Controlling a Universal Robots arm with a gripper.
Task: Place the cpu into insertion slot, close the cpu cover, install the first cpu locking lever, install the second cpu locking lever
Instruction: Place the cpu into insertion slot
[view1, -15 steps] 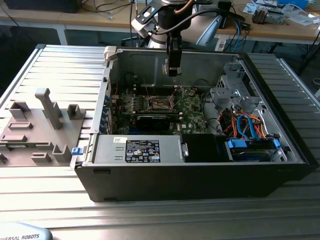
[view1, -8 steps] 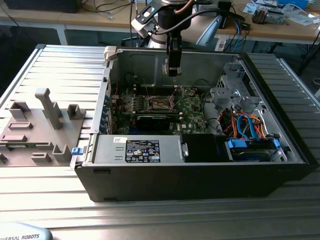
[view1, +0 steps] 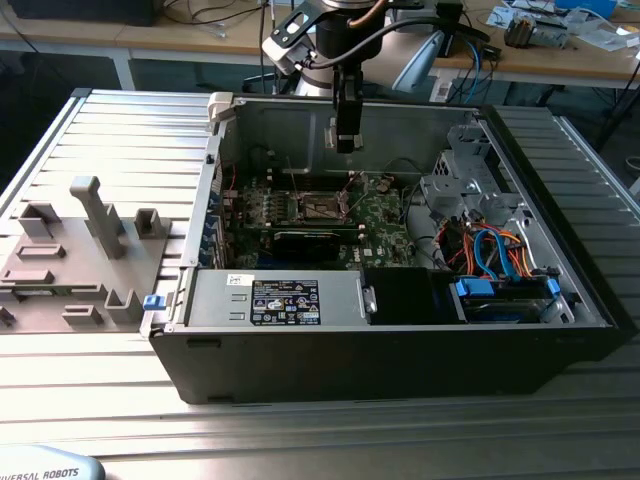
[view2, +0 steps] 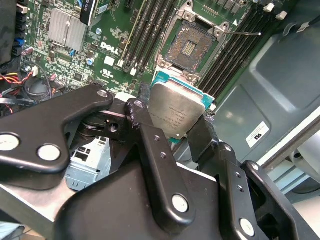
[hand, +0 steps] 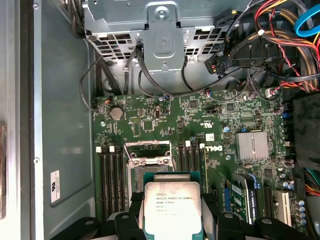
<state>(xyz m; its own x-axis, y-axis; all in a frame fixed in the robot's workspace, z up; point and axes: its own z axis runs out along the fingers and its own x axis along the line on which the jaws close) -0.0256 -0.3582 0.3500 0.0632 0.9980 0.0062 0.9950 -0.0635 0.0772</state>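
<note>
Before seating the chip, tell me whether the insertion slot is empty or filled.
Empty: the insertion slot shows bare contacts; the cpu sits clamped in the jaws.

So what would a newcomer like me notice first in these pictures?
The open black computer case sits in the middle of the exterior view, with the arm's pincer hanging above its green motherboard. In both wrist views the pincer is shut on the cpu, a silver square chip, held clear of the empty insertion slot.
</note>
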